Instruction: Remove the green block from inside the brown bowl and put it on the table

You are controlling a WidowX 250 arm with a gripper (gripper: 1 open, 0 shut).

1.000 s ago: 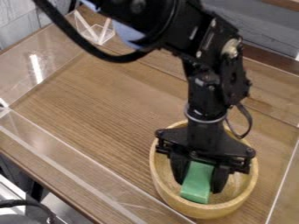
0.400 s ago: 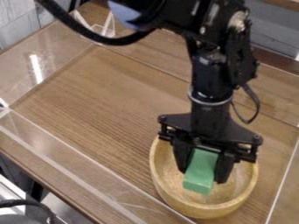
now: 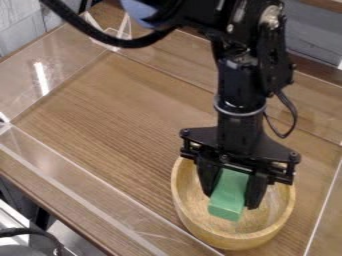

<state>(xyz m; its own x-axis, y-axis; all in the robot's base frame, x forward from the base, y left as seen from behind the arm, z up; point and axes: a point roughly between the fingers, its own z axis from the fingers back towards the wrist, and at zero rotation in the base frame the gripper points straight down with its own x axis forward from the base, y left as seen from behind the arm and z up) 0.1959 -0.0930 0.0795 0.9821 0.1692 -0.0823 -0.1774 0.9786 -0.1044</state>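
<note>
A black robot arm [image 3: 241, 60] reaches down from the top of the view, its claw [image 3: 235, 185] pointing straight down over a brown bowl [image 3: 187, 205] near the bottom right. The claw is clenched on a green block [image 3: 230, 198] — a small bright green bar held between the two dark fingers [image 3: 209, 178], one on each side. The block hangs tilted, its lower end angled toward the front of the bowl, and it sits within the bowl's rim as seen from this angle; whether its lower end touches the bowl's inside cannot be told. The bowl is round, shallow and light-coloured wood with a thick rim, and it rests on the counter [image 3: 120, 110], a broad brown wood-grain surface. Low clear acrylic walls [image 3: 67, 170] edge the counter along the left and front sides. A black cable [image 3: 94, 40] loops off the arm at the upper left — the background beyond the counter is blurred and pale.
</note>
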